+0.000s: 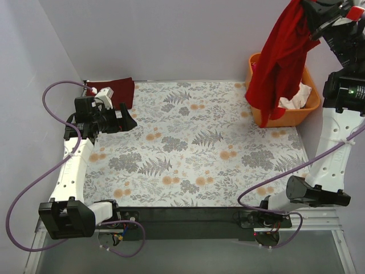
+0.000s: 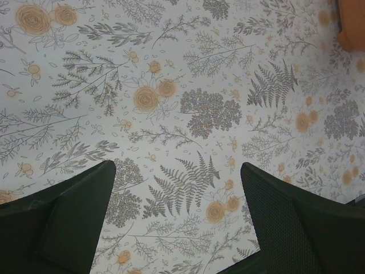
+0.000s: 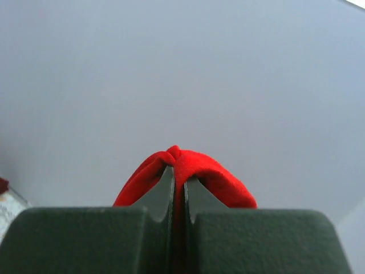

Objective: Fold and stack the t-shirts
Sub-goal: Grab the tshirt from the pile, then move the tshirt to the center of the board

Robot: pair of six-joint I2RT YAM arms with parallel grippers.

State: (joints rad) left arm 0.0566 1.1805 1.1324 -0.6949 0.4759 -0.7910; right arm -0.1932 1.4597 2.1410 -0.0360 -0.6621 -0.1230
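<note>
right gripper (image 3: 178, 171) is clamping a red t-shirt (image 1: 279, 63) above the basket (image 1: 296, 117) at the far right corner; left gripper (image 2: 178, 168) is hovering, jaws apart, near the left edge.

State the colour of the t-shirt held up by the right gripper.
The t-shirt is bright red, clearest in the top external view.

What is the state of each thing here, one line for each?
right gripper: shut on red t-shirt
red t-shirt: lifted, hanging unfolded
left gripper: open, empty, above the floral tablecloth
dark red t-shirt: folded, lying at far left corner
orange basket: upright, holding white cloth
</note>
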